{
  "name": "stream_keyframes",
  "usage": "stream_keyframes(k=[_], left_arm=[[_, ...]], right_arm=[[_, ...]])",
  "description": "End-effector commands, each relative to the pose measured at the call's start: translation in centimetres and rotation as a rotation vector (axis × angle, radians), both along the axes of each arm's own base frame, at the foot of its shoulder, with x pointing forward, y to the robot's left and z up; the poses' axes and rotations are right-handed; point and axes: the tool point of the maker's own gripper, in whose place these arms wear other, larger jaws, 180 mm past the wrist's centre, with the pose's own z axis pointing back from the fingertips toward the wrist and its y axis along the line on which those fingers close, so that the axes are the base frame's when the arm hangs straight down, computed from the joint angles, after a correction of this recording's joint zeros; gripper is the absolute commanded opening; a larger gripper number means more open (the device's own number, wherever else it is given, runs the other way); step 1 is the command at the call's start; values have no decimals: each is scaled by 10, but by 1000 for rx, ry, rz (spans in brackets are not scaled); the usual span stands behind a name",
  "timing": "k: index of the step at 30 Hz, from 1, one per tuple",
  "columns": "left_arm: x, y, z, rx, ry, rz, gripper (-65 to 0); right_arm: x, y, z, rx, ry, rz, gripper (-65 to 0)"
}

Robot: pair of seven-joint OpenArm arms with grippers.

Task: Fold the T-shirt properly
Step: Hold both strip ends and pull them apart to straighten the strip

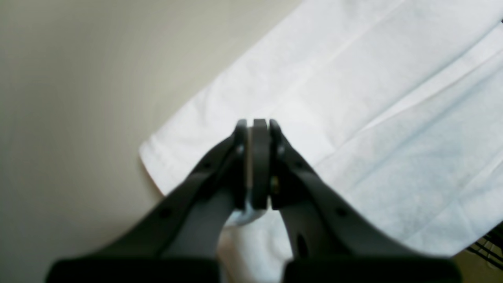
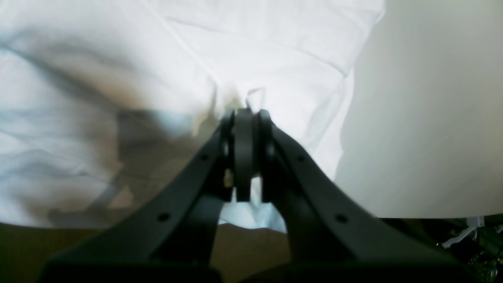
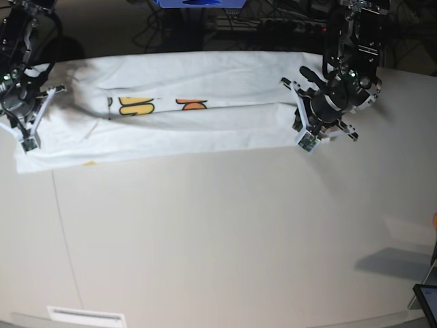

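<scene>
A pale, off-white table (image 3: 225, 232) carries the T-shirt (image 3: 205, 119), spread as a long white band across its far side with the plain reverse mostly up and a strip of orange and yellow print showing. A small white label, possibly tape, lies near the front left edge (image 3: 85, 316).

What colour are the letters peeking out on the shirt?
Yellow and orange with dark outlines, on the white T-shirt; the base view shows them best.

White T-shirt (image 3: 205, 116), folded into a long band across the far worktop (image 3: 225, 232); yellow and orange print peeking along the middle fold.
</scene>
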Motion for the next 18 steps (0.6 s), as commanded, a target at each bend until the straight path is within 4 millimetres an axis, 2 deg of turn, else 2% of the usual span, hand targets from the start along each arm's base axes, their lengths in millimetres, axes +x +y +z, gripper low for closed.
stream_keyframes(k=[1,10,14,18], left_arm=[[4,2,9,7,-33,-17,-650],[-2,16,8,63,-14,-46,-650],[-8,13,6,94,6,-167,-650],[-11,12,6,110,14,-218,-650]], right_arm=[[4,-5,9,-21,-26,-1,-646],[3,-4,7,-17,-21,-4,-644],[3,-4,6,-17,-21,-5,-644],[5,-4,7,-14,-24,-5,-644]])
